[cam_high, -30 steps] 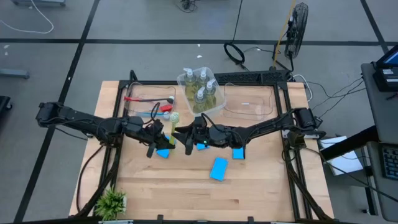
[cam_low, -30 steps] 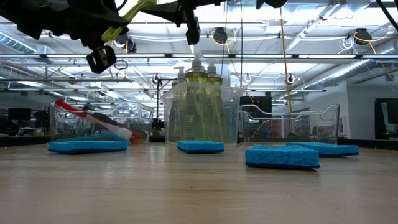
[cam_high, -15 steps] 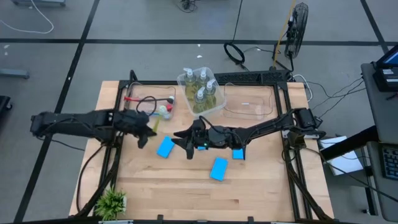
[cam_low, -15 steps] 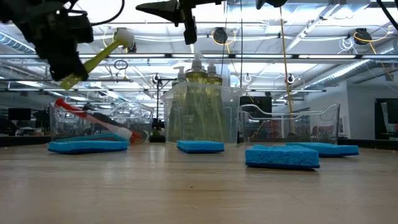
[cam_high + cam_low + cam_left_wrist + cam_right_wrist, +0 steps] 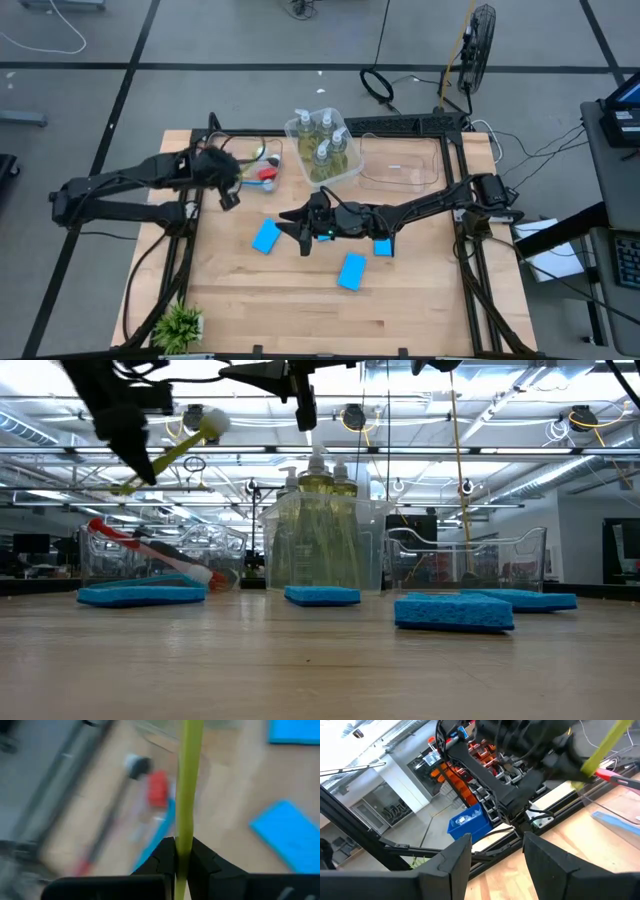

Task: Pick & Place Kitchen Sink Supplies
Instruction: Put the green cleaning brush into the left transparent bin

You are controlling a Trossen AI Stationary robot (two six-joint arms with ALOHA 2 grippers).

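Left gripper (image 5: 182,857) clamping yellow-green brush (image 5: 190,780)

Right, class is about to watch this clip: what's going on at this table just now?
The left gripper is shut on a yellow-green dish brush, holding it in the air near the left clear bin, where red and blue brushes already lie. The right gripper hangs open and empty above the table's middle. Four pump bottles stand in the centre bin, and blue sponges lie on the wood.

High cam looks straight down on whole light wooden table (image 5: 300,310). Low cam sits at tabletop level, facing room behind. Wrist cams look fwd past own fingers, close. Both fixed cams share flat bright-blue rectangular sponges (image 5: 352,271) (image 5: 454,610).
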